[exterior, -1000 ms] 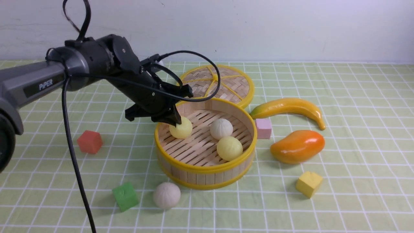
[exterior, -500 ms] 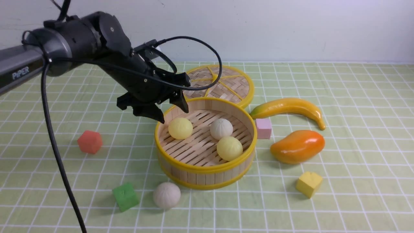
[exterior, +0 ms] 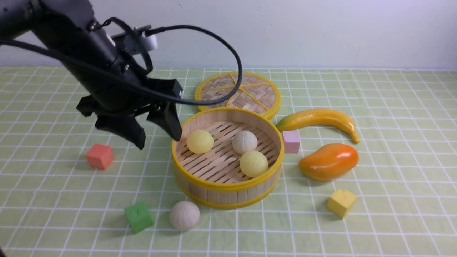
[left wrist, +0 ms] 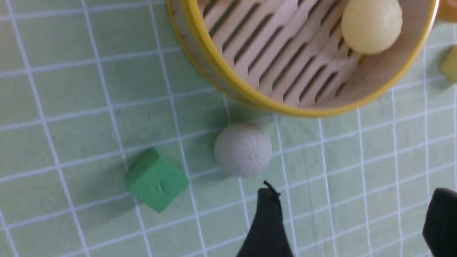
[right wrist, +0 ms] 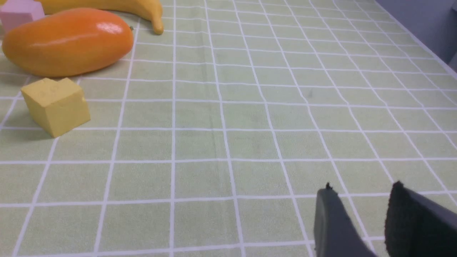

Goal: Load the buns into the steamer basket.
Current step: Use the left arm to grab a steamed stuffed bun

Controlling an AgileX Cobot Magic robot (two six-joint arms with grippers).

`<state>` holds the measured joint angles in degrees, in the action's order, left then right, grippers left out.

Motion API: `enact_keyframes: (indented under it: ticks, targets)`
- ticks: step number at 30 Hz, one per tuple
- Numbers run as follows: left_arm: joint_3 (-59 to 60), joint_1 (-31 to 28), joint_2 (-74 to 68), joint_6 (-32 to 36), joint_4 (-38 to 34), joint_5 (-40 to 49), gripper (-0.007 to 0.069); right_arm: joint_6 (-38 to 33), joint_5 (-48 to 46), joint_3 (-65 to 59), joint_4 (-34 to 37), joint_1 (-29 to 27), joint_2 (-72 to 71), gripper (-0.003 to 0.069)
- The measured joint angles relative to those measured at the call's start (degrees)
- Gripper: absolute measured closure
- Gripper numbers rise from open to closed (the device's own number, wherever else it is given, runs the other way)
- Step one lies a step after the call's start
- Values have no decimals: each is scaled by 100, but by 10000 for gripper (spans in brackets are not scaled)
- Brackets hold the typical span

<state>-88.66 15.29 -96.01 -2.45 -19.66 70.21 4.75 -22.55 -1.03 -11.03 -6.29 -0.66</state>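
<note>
The steamer basket [exterior: 228, 185] stands mid-table with three buns in it: a pale yellow one [exterior: 200, 141], an off-white one [exterior: 244, 142] and a second pale yellow one [exterior: 254, 163]. A fourth, off-white bun [exterior: 184, 215] lies on the cloth just in front of the basket. My left gripper [exterior: 159, 141] is open and empty, raised beside the basket's left rim. In the left wrist view this gripper [left wrist: 355, 196] hangs above the cloth near the loose bun [left wrist: 243, 150] and the basket [left wrist: 214, 75]. My right gripper [right wrist: 361, 187] is empty, jaws apart, over bare cloth.
The woven lid [exterior: 237, 92] lies behind the basket. A banana [exterior: 317, 119], a mango [exterior: 328, 161], a pink cube [exterior: 291, 141] and a yellow cube [exterior: 341, 202] are to its right. A red cube [exterior: 99, 156] and a green cube [exterior: 138, 216] are to its left.
My left gripper has moved away from a pale yellow bun in the basket, opened, and risen out to the left. The bun stays on the basket floor.
</note>
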Motion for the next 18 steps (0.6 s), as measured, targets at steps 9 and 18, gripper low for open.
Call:
enact_keyframes:
  ticks: [9, 18]
  targets:
    - [1157, 939, -141, -244, 569, -506, 179, 0, 0, 0, 0, 0, 0, 421]
    - [1157, 1406, -940, -1181, 1706, -1442, 181, 0, 5, 0, 0, 0, 0, 420]
